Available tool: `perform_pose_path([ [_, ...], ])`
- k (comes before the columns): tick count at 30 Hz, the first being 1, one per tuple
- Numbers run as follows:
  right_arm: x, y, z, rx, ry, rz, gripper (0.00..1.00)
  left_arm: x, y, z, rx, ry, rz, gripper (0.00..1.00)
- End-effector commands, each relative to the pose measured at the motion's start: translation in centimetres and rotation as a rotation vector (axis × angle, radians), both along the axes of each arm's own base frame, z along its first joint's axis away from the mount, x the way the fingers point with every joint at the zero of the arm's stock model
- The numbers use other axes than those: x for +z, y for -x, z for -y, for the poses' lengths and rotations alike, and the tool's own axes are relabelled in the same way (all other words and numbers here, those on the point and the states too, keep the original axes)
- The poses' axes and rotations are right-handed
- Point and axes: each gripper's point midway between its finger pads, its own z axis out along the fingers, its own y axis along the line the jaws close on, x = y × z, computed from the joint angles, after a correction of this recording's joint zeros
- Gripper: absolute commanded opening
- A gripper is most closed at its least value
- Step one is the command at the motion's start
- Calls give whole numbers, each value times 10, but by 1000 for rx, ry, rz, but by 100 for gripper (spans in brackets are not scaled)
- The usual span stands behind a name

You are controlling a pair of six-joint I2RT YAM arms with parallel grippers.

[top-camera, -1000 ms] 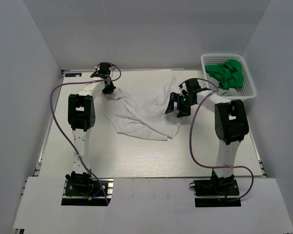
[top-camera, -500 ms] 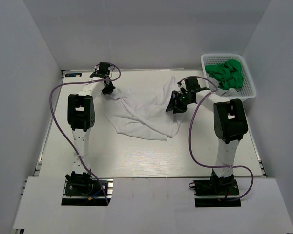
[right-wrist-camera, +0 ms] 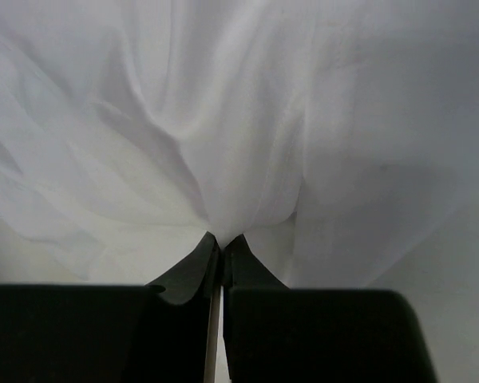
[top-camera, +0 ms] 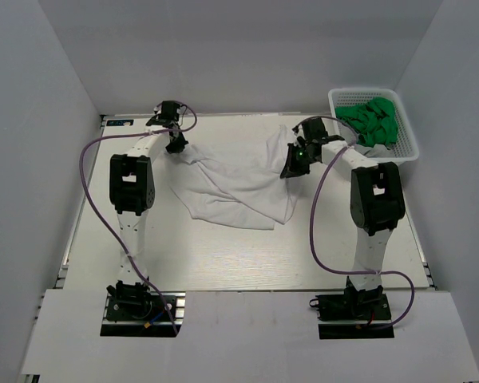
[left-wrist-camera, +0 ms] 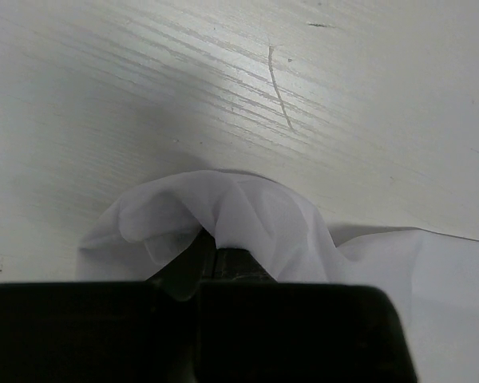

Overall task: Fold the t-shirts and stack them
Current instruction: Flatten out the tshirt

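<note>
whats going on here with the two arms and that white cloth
The two arms are working on a white t-shirt that lies rumpled and unfolded on the table. The left gripper is shut on the shirt's far left corner, and the right gripper is pinching a fold at its right side. The green t-shirts sit bunched in the white basket at the far right. Nothing is folded or stacked yet.

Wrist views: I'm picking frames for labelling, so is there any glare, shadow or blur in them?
Left wrist: bright glare streaks the table, and a soft shadow lies beside the white t-shirt. Right wrist: the cloth is close and slightly soft, its folds low in contrast, no glare.
</note>
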Motion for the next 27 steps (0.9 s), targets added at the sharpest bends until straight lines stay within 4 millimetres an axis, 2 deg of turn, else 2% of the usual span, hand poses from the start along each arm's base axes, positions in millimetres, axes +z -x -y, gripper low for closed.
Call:
perform_pose_path([
  [1,59,-24,16,3,90,172,0,91,-8,2,-17,6,170,0],
  [3,77,-29,21,5,122,214,0,113,-9,4,-32,-13,224,0],
  [4,96,-34,28,-20,146,266,0,130,-4,10,-48,0,255,0],
  [5,101,-34,30,-30,156,280,0,149,-5,12,-54,13,298,0],
  [6,108,-36,34,-38,170,300,0,153,0,13,-61,22,308,0],
  [7,128,-35,37,-48,177,349,0,167,0,13,-61,27,349,0],
  [8,131,-35,43,-63,198,359,0,190,9,12,-60,33,393,0],
  [9,154,-32,48,-85,207,413,0,206,11,11,-60,37,433,0],
  [10,161,-32,53,-98,216,429,0,221,16,11,-59,41,465,0],
  [11,166,-31,56,-107,235,447,0,246,28,9,-58,48,517,0],
  [12,191,-28,63,-141,245,509,0,264,32,10,-66,61,566,0],
  [13,200,-28,66,-153,242,534,0,280,38,11,-73,71,604,0],
  [14,207,-26,68,-162,241,554,0,288,46,12,-83,81,623,0],
  [15,235,-20,71,-175,225,627,0,319,63,11,-90,93,684,0],
  [16,247,-19,71,-180,219,664,0,342,71,12,-103,108,737,0],
  [17,266,-14,76,-197,218,710,0,350,80,11,-103,110,760,0],
  [18,278,-12,78,-207,216,744,0,368,91,11,-115,122,797,0],
  [19,300,-5,85,-235,220,790,0,399,115,9,-124,133,865,0],
  [20,311,0,87,-247,216,811,0,410,127,7,-129,127,891,0],
  [22,347,23,99,-274,218,892,0,439,155,5,-139,139,964,0],
  [23,364,36,104,-282,210,935,0,466,185,3,-154,151,1035,0],
  [24,371,43,105,-272,215,959,0,481,202,5,-182,167,1075,0],
  [26,402,76,116,-287,198,1037,0,497,232,11,-241,194,1125,0],
  [27,411,85,115,-273,180,1059,0,518,262,9,-254,210,1192,0],
])
